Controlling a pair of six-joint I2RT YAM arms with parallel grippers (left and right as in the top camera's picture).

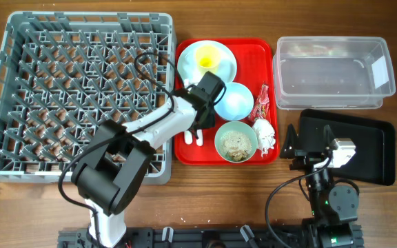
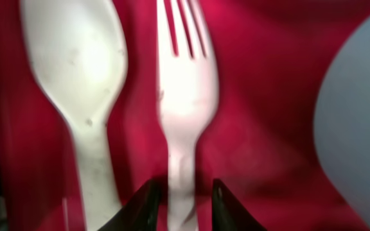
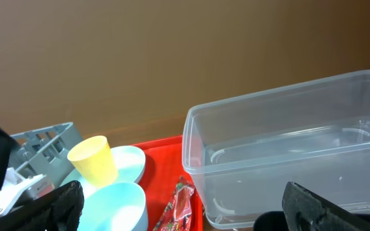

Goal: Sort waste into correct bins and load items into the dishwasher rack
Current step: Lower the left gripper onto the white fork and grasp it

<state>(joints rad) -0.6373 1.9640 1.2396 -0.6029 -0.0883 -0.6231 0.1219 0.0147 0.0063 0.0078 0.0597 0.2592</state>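
In the left wrist view a white fork (image 2: 186, 96) and a white spoon (image 2: 76, 64) lie side by side on the red tray (image 2: 262, 77). My left gripper (image 2: 184, 186) is low over them, mostly shut, with its jaws on either side of the fork's handle and a small gap showing. Overhead, the left gripper (image 1: 195, 129) is at the tray's lower left. My right gripper (image 3: 182, 199) hangs wide open and empty over the black tray (image 1: 374, 148). The snack wrapper (image 1: 262, 103), tissue (image 1: 265, 133) and food scraps (image 1: 237, 143) in the mint-green bowl (image 1: 219, 138) are on the tray.
The grey dishwasher rack (image 1: 5, 83) fills the left side. A yellow cup (image 1: 207, 62) stands on the pale blue plate (image 1: 222, 65), with the pale blue bowl (image 1: 234, 100) beside it. The clear tub (image 1: 333, 69) sits at the back right.
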